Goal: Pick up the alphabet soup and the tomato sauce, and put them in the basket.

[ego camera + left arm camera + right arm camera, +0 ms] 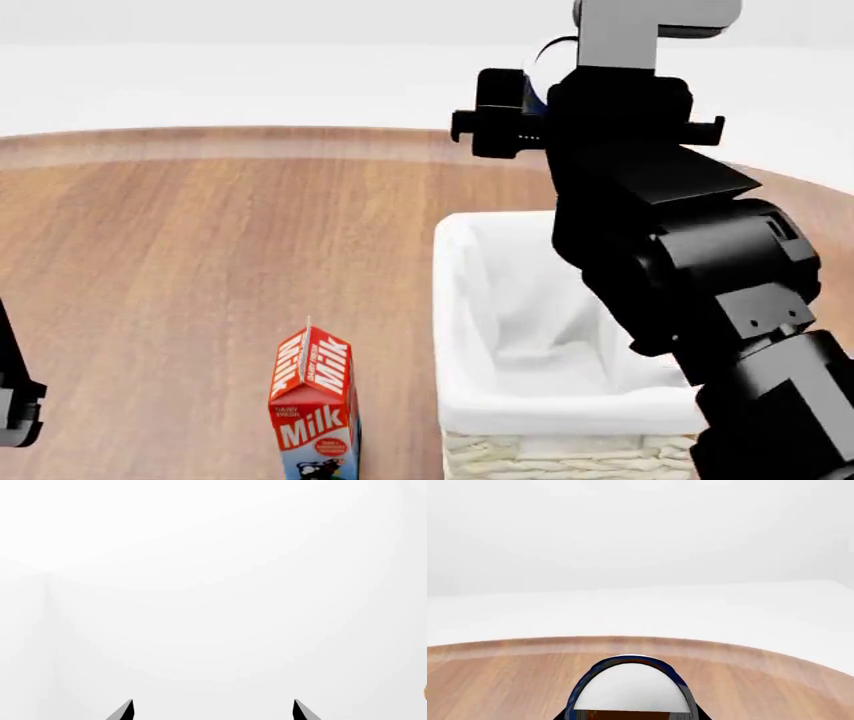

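The right tool is gripping the alphabet soup, holding it up in the air above the basket's far end. The basket is sitting on the wooden table, just beside a milk carton near the front edge. The left tool is hanging with its fingers spread apart, holding nothing.

Blue alphabet soup held aloft, cream white-lined basket open on table

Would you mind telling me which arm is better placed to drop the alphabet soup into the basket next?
Right. The right gripper holds the alphabet soup raised beyond the basket, while the left gripper is open and empty.
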`<state>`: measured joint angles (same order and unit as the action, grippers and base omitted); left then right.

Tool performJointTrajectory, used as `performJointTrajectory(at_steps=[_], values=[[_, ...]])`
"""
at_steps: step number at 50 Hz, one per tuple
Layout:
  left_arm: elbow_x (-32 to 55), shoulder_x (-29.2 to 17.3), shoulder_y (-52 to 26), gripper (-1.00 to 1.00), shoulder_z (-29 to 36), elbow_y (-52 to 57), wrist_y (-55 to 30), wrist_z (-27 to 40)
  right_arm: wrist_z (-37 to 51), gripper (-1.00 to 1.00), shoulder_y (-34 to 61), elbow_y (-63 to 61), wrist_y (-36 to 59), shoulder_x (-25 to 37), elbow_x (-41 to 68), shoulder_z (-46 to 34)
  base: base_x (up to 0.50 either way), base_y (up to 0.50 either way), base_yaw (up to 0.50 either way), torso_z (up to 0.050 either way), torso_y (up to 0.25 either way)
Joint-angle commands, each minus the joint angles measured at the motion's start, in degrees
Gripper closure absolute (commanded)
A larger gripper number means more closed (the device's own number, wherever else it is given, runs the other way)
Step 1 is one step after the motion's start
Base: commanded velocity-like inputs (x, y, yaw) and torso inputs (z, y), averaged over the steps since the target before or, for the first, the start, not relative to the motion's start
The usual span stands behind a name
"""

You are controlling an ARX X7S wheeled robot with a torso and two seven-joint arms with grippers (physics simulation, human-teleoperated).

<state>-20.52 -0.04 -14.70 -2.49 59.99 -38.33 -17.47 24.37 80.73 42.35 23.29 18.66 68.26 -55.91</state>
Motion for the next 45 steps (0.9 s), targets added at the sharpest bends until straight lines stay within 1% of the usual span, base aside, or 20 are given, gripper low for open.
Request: performJointTrajectory(at_steps=[1,5,7,12,16,20,27,28,29,30,32,37,45], values=[[0.3,0.0,0.3,-1.00,-0.1,0.0,0.1,0.2,-7.0,1.00,2.4,19.6,-6.2,-9.9,-6.4,0.3,0.00,0.00,0.00,0.000,0.010],[0.3,0.0,0.3,-1.00,0.3,0.0,0.1,0.3,-8.9,1.00,5.3,29.4,-8.3,-14.2,-7.1,0.6,0.00,0.00,0.00,0.000,0.000],[0.2,0.0,0.3,-1.00,0.2,0.0,0.1,0.3,-9.7,1.00,6.2,32.2,-8.7,-15.6,-7.8,0.4,0.00,0.00,0.00,0.000,0.000],[0.9,0.0,0.6,-1.00,-0.7,0.0,0.6,0.3,-8.4,1.00,5.7,32.6,-8.1,-15.5,-9.3,2.0,0.00,0.00,0.00,0.000,0.000],[0.7,0.0,0.2,-1.00,-0.3,0.0,0.4,0.3,-6.9,1.00,5.3,32.6,-7.5,-15.6,-12.7,3.5,0.00,0.00,0.00,0.000,0.002],[0.8,0.0,0.3,-1.00,-0.2,0.0,0.3,0.4,-6.7,1.00,4.4,32.6,-6.8,-15.8,-15.4,7.0,0.00,0.00,0.00,0.000,0.000],[0.6,0.0,0.3,-1.00,-0.2,0.0,0.2,0.2,-7.6,1.00,3.0,32.6,-4.9,-16.3,-21.5,14.2,0.00,0.00,0.00,0.000,0.000],[0.8,0.0,0.3,-1.00,-0.3,0.0,0.2,0.3,-6.8,1.00,2.8,32.6,-3.1,-16.3,-22.9,15.0,0.00,0.00,0.00,0.000,0.000],[0.7,0.0,0.3,-1.00,-0.3,0.0,0.2,0.3,-4.5,1.00,2.5,32.6,-0.9,-16.1,-23.4,17.5,0.00,0.00,0.00,0.000,0.010],[0.7,0.0,0.4,-1.00,-0.2,0.0,0.2,0.4,-4.8,1.00,2.2,32.6,0.7,-16.0,-23.9,19.9,0.00,0.00,0.00,0.000,0.000],[0.8,0.0,0.5,-1.00,-0.1,0.0,0.3,0.4,-5.5,1.00,1.7,32.6,1.3,-16.5,-27.1,22.6,0.00,0.00,0.00,0.000,0.000],[1.0,0.0,1.0,-1.00,-0.4,0.0,0.6,0.5,-5.5,1.00,1.5,32.6,7.3,-17.0,-35.0,30.4,0.00,0.00,0.00,0.000,0.000],[1.1,0.0,1.1,-1.00,-0.3,0.0,0.7,0.7,-7.4,1.00,2.3,32.6,10.9,-17.8,-46.9,41.1,0.00,0.00,0.00,0.000,0.001]])
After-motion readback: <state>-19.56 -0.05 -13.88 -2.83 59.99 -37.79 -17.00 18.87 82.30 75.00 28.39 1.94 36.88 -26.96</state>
